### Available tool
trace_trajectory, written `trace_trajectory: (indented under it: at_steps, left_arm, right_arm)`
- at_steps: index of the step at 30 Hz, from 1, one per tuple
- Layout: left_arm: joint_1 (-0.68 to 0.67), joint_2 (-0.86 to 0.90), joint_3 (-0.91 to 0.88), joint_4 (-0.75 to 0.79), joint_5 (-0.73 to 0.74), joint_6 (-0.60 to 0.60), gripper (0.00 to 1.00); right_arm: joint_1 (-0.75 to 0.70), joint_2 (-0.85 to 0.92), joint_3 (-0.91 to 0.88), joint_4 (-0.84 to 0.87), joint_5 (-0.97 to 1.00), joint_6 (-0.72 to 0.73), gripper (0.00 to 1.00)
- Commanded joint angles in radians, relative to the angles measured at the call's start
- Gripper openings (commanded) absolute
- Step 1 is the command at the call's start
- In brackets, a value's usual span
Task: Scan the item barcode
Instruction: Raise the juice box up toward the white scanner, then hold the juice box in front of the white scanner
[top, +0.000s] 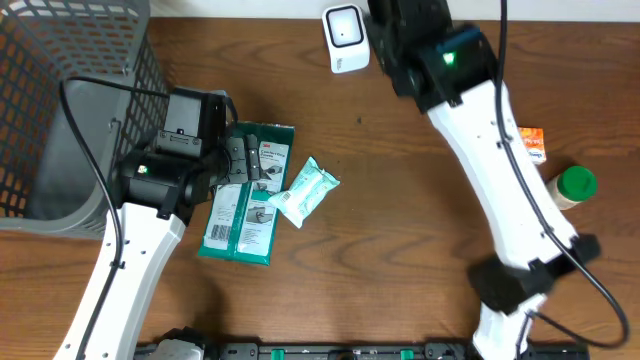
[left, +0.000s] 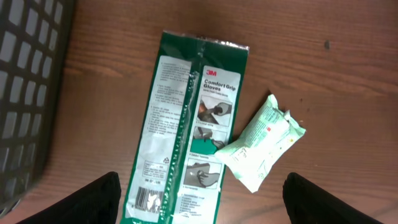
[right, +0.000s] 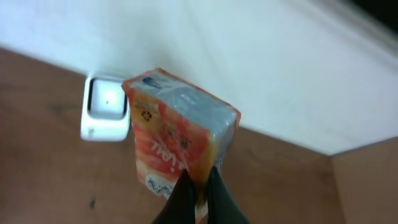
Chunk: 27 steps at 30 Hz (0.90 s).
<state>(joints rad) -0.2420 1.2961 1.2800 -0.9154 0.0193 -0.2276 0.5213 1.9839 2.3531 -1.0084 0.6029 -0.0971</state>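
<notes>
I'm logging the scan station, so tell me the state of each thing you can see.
Left gripper: open, empty.
Right gripper: shut on orange packet, raised near scanner.
Glove pack: flat on table.
Wipes pack: lying partly over glove pack.
Bottle: lid on.

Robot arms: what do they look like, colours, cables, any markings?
Both the left arm and right arm have smooth white links, black joints and loose black cables. A green light glows on the right wrist. Fingers are black.
</notes>
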Motion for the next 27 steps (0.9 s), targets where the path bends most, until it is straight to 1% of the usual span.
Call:
trace_trajectory:
  at_steps: [1,6,10,16,21,27]
  left_arm:
    - [0.005,0.004,0.013,-0.001,-0.012,0.014,0.84]
    - [0.005,0.004,0.013,-0.001,-0.013,0.014,0.84]
    - [0.005,0.004,0.013,-0.001,-0.013,0.014,0.84]
    - [0.005,0.004,0.013,-0.001,-0.012,0.014,0.84]
    - [0.005,0.004,0.013,-0.001,-0.012,0.014,0.84]
    - [0.005,0.004,0.013,-0.001,-0.013,0.014,0.84]
  right_arm:
    - [0.002,0.147,0.132,0.016,0.037,-0.077,0.01]
    - [0.003,0.287,0.132,0.161,0.146,-0.135,0.01]
    - [0.003,0.379,0.132,0.226,0.21,-0.174,0.01]
    - [0.003,0.5,0.132,0.288,0.22,-0.174,0.01]
    - [0.005,0.566,0.132,0.343,0.219,-0.178,0.01]
    - [0.008,0.643,0.132,0.383,0.222,-0.291,0.01]
